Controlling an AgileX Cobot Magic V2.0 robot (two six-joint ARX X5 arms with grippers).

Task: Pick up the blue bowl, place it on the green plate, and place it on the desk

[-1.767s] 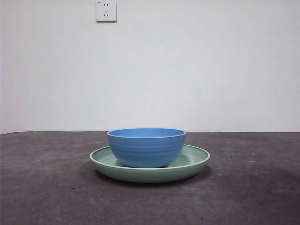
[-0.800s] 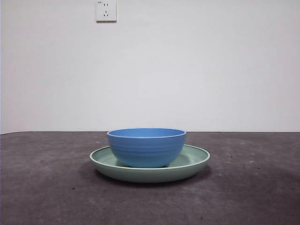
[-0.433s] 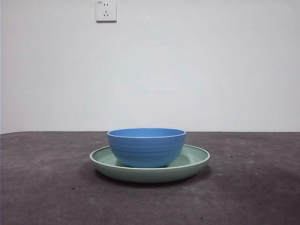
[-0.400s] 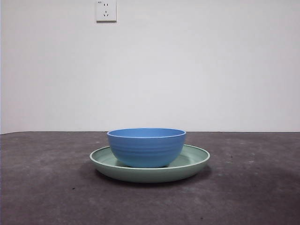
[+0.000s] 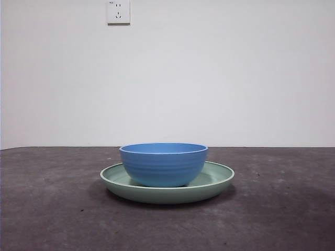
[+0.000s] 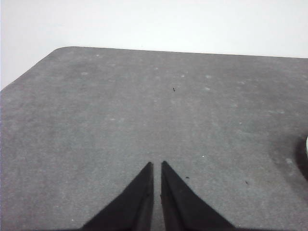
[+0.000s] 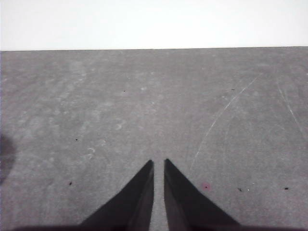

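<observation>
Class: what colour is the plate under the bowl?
Pale mint green; the green plate shows best in the front view.

A white wall socket point(image 5: 118, 11) sits on the white wall point(image 5: 235, 78).

Only the tools are seen, each in its own wrist view. The left tool point(image 6: 157, 166) is made up of 2 matte black jaws, each shaped as a long wedge, broad at the base and tapered to a sharp tip, with straight inner edges. The right tool point(image 7: 158, 164) is shown with the same 2 black tapered jaws. No cables, screws or markings can be made out.
</observation>
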